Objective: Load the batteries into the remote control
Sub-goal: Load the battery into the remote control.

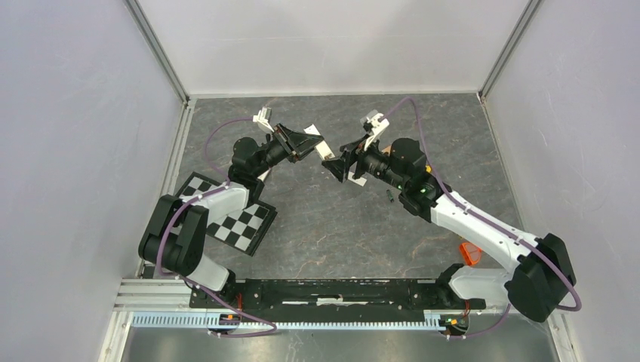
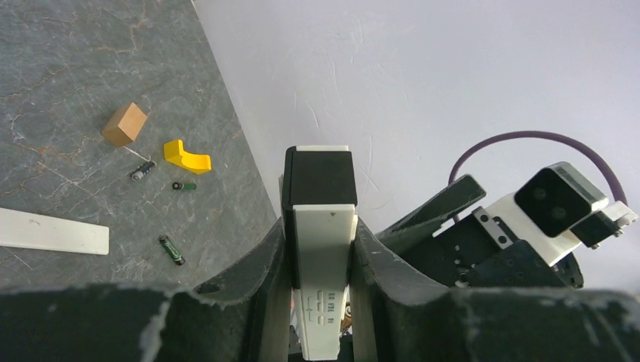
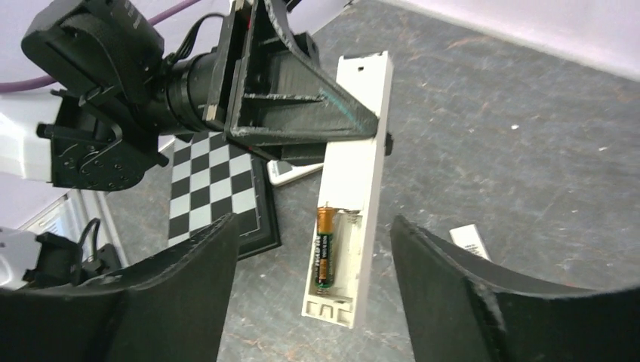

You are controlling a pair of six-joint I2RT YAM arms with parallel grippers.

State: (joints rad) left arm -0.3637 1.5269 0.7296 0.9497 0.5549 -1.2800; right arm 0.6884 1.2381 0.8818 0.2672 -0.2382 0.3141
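- Left pincer (image 1: 308,143) is clamped on the remote (image 3: 355,173) toward the end away from the recess and holds it off the bench (image 1: 340,234).
- Right pincer (image 1: 340,166) stands wide. In the right wrist view its fingers (image 3: 189,279) flank the remote's recess end with clear gaps on both sides, touching nothing.
- The two pincers face each other over the middle of the bench, tips close together.
- The remote's back is turned to the right wrist camera, with the recess open at the lower end.
- One battery (image 3: 324,247) lies in the left slot, gold end toward the remote's middle. The spring of the slot beside it shows bare.
- Three loose batteries (image 2: 171,250) lie on the bench in the left wrist view. Two are near the yellow piece (image 2: 186,155), and one is just off the end of a white bar (image 2: 53,231).
- Brown block (image 2: 124,123) sits just beyond the yellow piece, apart from it.
- Checkerboard (image 1: 241,222) lies flat under the left arm.
- A small white slab (image 3: 472,241) lies on the bench behind the right finger; what it is cannot be told.
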